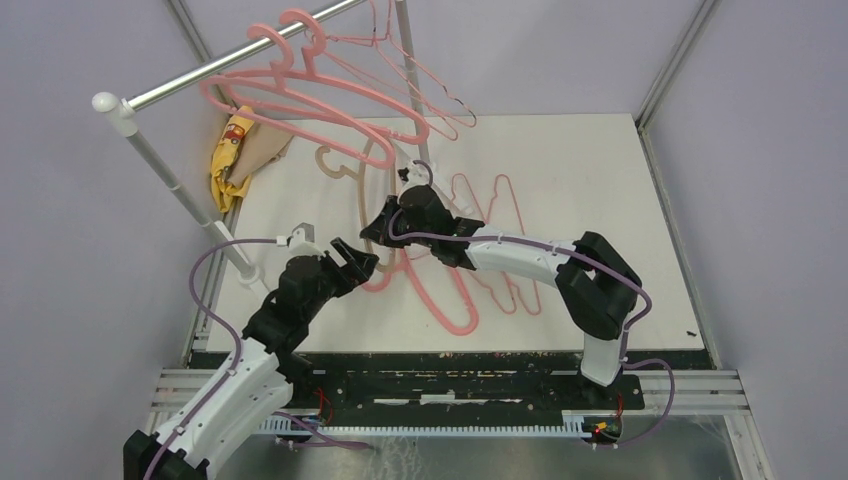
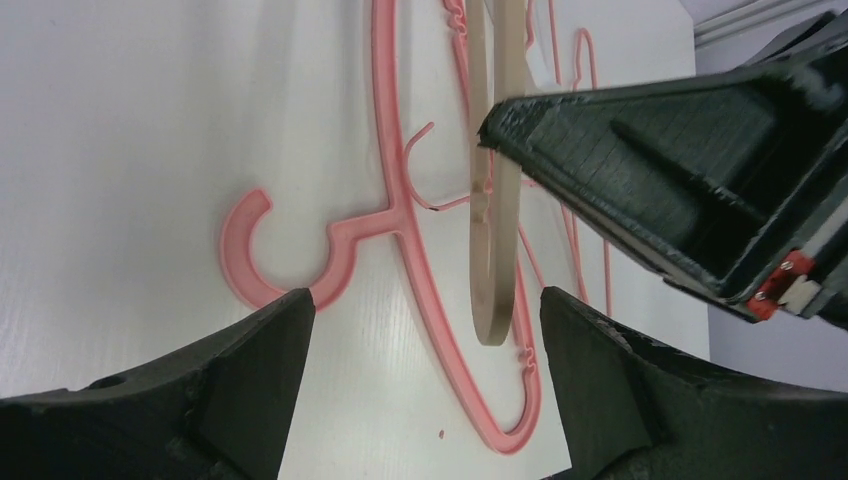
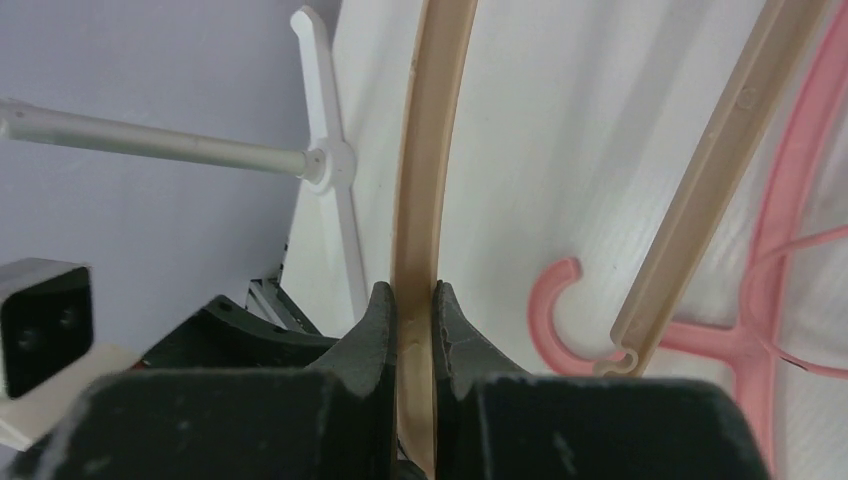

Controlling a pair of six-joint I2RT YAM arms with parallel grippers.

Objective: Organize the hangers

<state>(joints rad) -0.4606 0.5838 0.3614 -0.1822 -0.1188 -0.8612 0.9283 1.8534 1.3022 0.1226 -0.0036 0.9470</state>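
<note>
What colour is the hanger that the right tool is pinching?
The hanger is beige, clearest in the right wrist view.

You've got: beige hanger x1 | thick pink hangers x3, 2 far left, 1 near | thin wire hangers overlapping, no clean count | rail x1 | cloth x1

Setting: robot test lab. Evidence: white table walled by grey panels; two robot arms bolted to an aluminium frame on the near side of the left gripper; exposed cables; clothes rail beyond that gripper
</note>
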